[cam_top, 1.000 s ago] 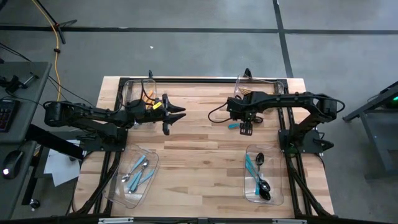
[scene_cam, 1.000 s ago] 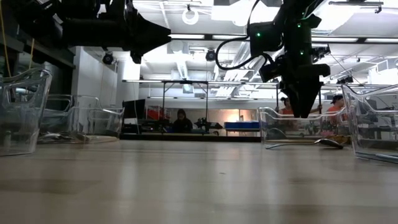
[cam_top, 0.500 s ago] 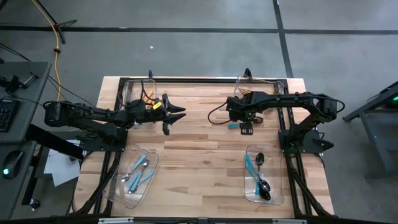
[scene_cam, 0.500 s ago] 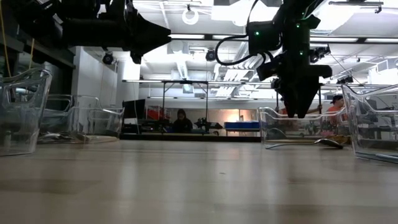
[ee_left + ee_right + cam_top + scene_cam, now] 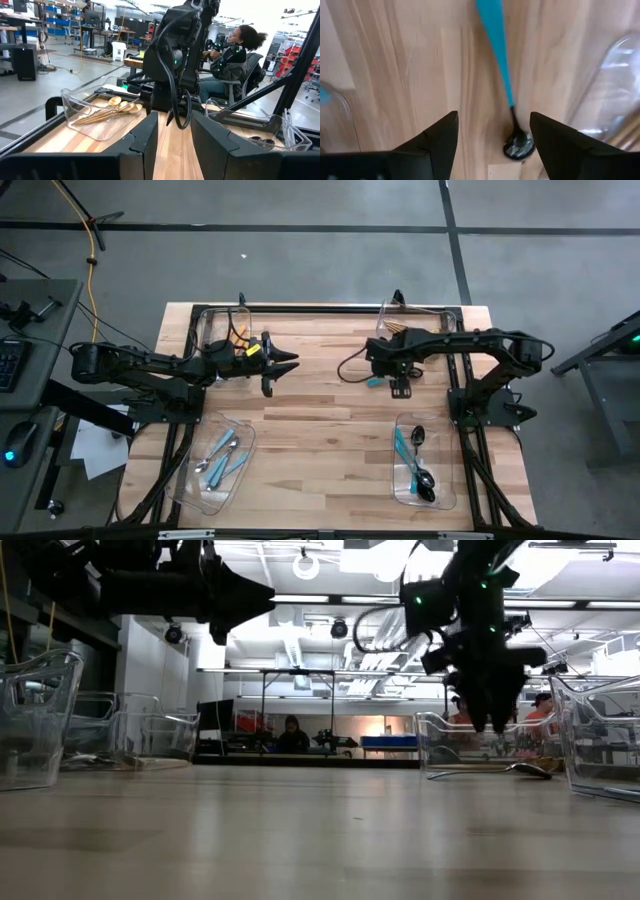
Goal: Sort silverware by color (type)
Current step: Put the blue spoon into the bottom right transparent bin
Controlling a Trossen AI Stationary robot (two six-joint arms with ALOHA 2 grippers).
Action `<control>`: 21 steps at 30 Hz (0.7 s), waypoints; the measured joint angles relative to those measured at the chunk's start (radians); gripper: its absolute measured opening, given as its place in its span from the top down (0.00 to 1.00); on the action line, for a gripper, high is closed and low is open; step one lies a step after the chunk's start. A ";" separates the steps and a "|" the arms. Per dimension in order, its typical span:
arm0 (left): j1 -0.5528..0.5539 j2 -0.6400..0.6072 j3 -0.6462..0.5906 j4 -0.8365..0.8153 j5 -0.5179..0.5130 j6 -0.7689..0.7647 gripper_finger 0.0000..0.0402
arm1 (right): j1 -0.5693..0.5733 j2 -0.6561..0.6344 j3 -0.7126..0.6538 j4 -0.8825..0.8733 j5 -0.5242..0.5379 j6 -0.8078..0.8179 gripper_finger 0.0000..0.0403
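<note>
Silverware is almost fully sorted, as far as the pictures show: only 1 piece lies loose on the tabletop (image 5: 320,410), a teal-handled black spoon (image 5: 496,45), and every place below I give relative to this spoon. Directly above it hangs the right gripper (image 5: 398,385), pointing down with its fingers wide apart on both sides of the handle, and it holds nothing yet. Just behind the spoon, at the far edge, stands the bin of gold pieces (image 5: 107,112). On the near side, well apart, is the bin with teal-and-black pieces (image 5: 425,460), which I judge to be the right home for this spoon. Far across the tabletop, on the left arm's side, are the bin with orange handles (image 5: 225,330) at the back and the bin with light-blue handles (image 5: 220,455) at the front. The left gripper (image 5: 285,363) waits in the air well apart from the spoon, its fingers slightly apart and empty. So 1 pick and 1 drop seem to remain. For moving, the middle of the tabletop is bare wood and gives free room, but the clear wall of the gold bin is close to the spoon's bowl, so the descent should stay on the handle. The way to the near bin runs beside the right arm's own frame.
</note>
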 joint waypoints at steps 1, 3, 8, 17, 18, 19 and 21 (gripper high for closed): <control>0.000 0.000 0.000 -0.001 0.000 0.000 0.74 | 0.000 -0.001 -0.015 0.000 0.000 0.000 0.42; 0.000 0.000 0.000 -0.005 0.000 0.000 0.74 | -0.002 -0.005 -0.061 -0.002 0.001 -0.010 0.42; 0.000 0.000 0.000 -0.006 0.000 0.001 0.74 | -0.003 -0.013 -0.172 0.007 0.003 -0.051 0.42; 0.000 0.000 0.000 0.001 0.000 0.027 0.74 | -0.003 -0.013 -0.159 0.120 0.085 -0.075 0.42; 0.000 0.000 0.000 0.001 0.000 0.027 0.74 | -0.003 -0.013 -0.159 0.128 0.090 -0.088 0.42; 0.000 0.000 0.000 0.000 0.000 0.027 0.74 | -0.003 -0.013 -0.160 0.139 0.091 -0.103 0.42; 0.000 0.000 0.000 -0.004 0.000 0.027 0.74 | -0.003 -0.013 -0.167 0.160 0.091 -0.133 0.42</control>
